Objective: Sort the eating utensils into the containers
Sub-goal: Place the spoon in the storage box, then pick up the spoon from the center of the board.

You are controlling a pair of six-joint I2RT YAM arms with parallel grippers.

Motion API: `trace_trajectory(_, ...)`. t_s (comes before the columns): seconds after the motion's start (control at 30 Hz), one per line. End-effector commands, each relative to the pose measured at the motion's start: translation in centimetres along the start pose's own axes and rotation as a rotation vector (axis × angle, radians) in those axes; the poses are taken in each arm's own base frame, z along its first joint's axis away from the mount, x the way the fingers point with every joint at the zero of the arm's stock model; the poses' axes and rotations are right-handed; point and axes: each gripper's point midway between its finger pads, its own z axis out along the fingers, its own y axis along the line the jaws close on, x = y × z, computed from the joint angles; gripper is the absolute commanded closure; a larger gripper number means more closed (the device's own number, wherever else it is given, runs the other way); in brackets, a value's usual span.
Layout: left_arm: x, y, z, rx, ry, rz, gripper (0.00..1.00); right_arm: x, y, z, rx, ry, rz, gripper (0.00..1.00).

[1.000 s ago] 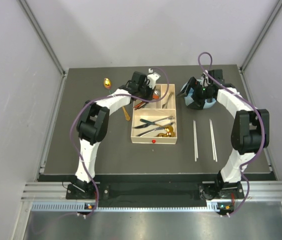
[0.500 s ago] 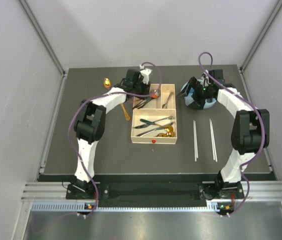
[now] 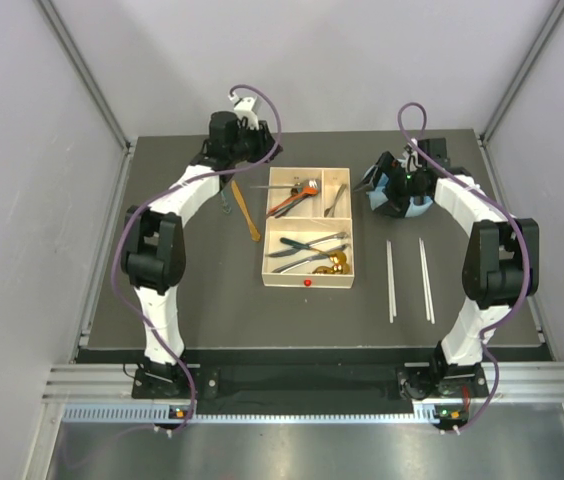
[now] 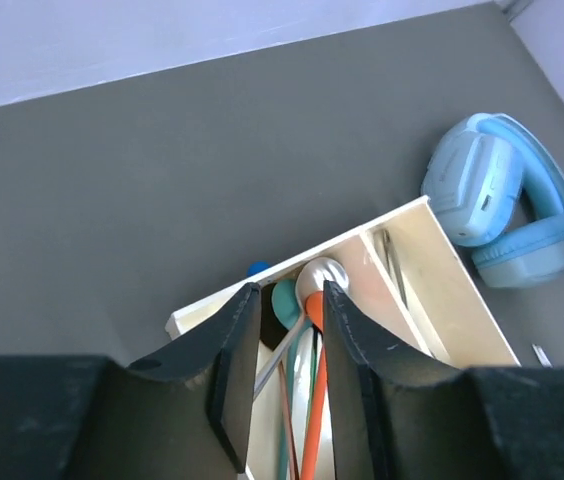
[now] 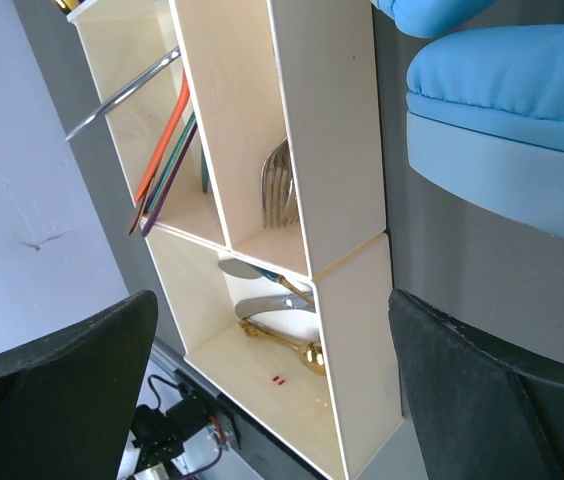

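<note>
Dark tabletop (image 3: pixel 192 290), cream three-section tray (image 3: pixel 282 283)

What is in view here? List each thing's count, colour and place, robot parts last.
Cream rectangular three-compartment tray: one, table centre.
Slim coloured utensils: at least four, orange, teal, purple, brown, left small compartment.
Shiny steel spoon: one, silver, same compartment.
Steel forks: count unclear, silver, right small compartment.
Dark-handled steel knives: several, dark and silver, large compartment.
Shiny gold spoon: at least one, large compartment.
Flat wooden knife: one, tan, left of tray.
Slim dark utensil: one, beside wooden knife.
Thin pale chopsticks: count unclear, right of tray.
Padded over-ear headphones: one, light blue, beyond chopsticks.
Table top: one, dark grey.
Left gripper: black, open, empty, beyond tray's far-left corner.
Right gripper: black, open, over headphones.
</note>
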Motion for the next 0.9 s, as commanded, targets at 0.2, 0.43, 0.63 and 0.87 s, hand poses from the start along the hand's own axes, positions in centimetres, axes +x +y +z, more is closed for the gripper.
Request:
trace_trajectory(0.2,-1.2,10.0,-4.6,-0.617,-0.083,-0.142,0.67,-2.1,1.5,-1.0,-0.005,-0.066,-0.012,0.0)
trace_trajectory(0.43,2.2,15.1,-7.3,-0.841,-0.067,-0.24,0.67,-2.3,1.8,-1.1,-0.005,-0.067,-0.023,0.0)
trace_trajectory(0.63,4.8,18.5,-7.8,-1.026,-0.026,-0.226,0.64,-2.2,1.9,-0.9,-0.022,-0.056,-0.025,0.0)
trace_trajectory(0.87,6.6,20.9,-6.3,-1.056,0.042,-0.292,0.6,-2.0,2.1,-0.8,-0.032,-0.043,-0.03,0.0)
